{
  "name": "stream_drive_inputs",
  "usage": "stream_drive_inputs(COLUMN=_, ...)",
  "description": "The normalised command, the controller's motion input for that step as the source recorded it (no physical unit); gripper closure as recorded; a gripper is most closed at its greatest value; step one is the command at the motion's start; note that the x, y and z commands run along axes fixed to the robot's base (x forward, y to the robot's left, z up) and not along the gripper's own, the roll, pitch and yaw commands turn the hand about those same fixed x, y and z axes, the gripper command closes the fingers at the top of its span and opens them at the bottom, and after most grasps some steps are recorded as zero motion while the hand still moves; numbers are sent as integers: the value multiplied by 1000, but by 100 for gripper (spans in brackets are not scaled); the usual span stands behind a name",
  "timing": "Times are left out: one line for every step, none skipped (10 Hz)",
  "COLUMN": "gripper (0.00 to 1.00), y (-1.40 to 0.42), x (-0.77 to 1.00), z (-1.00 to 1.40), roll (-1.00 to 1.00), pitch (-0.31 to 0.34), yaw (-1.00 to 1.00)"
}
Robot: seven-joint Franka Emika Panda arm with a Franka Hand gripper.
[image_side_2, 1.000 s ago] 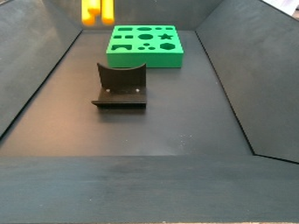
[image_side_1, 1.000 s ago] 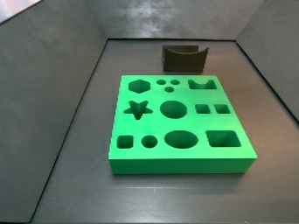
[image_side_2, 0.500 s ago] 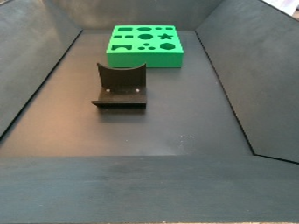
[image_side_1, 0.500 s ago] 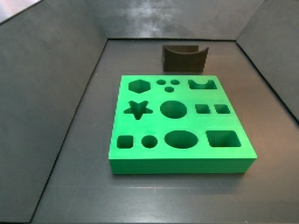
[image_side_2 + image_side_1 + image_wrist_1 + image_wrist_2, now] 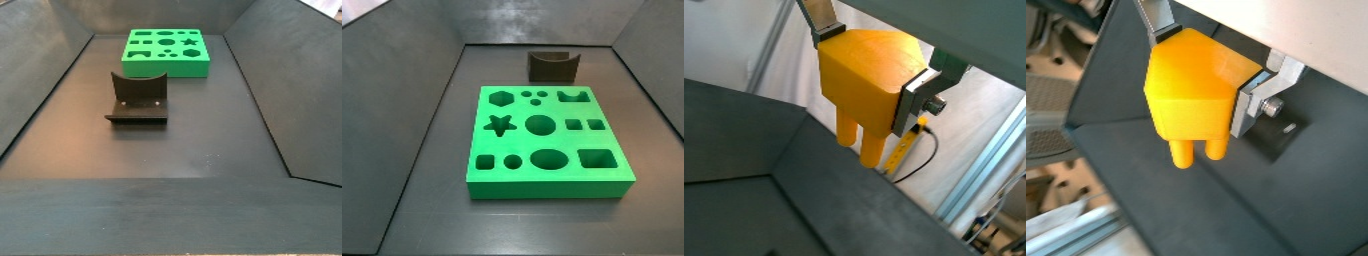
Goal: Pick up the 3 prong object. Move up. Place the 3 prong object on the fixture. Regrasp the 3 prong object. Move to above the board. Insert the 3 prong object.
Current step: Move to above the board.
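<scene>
Dark grey walls and floor box in the workspace. In both side views the board (image 5: 549, 140) lies flat on the floor, with the fixture (image 5: 552, 65) standing apart from it, and neither the arm nor the gripper shows. In both wrist views the gripper (image 5: 871, 62) is clamped on the 3 prong object (image 5: 866, 80), its silver fingers (image 5: 925, 92) pressed against the orange-yellow body on opposite sides, prongs pointing away from the gripper, above the dark bin edge.
</scene>
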Motion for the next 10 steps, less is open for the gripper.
stream_drive_inputs(gripper=100, y=-1000, x=-665, z=-56, roll=-1000, pitch=-54, yaw=-81)
stream_drive_inputs(gripper=100, y=-1000, x=-695, z=-75, roll=-1000, pitch=-70, yaw=-79)
stream_drive_inputs(gripper=100, y=-1000, x=-706, z=-64, roll=-1000, pitch=-79, yaw=-82)
stream_drive_inputs(gripper=100, y=-1000, x=-738, z=-63, roll=-1000, pitch=-93, yaw=-85)
stream_drive_inputs(gripper=100, y=-1000, x=-764, z=-73, roll=-1000, pitch=-99, yaw=-87)
stream_drive_inputs(gripper=100, y=-1000, x=-816, z=-57, roll=-1000, pitch=-115, yaw=-92)
stream_drive_inputs(gripper=100, y=-1000, x=-852, z=-65, roll=-1000, pitch=-123, yaw=-93)
stream_drive_inputs(gripper=100, y=-709, x=-688, z=-44, roll=-1000, pitch=-152, yaw=-94)
stream_drive_inputs(gripper=100, y=-523, x=-550, z=-27, roll=-1000, pitch=-158, yaw=-95)
stream_drive_inputs(gripper=100, y=-168, x=-277, z=-18, roll=-861, pitch=-154, yaw=-71)
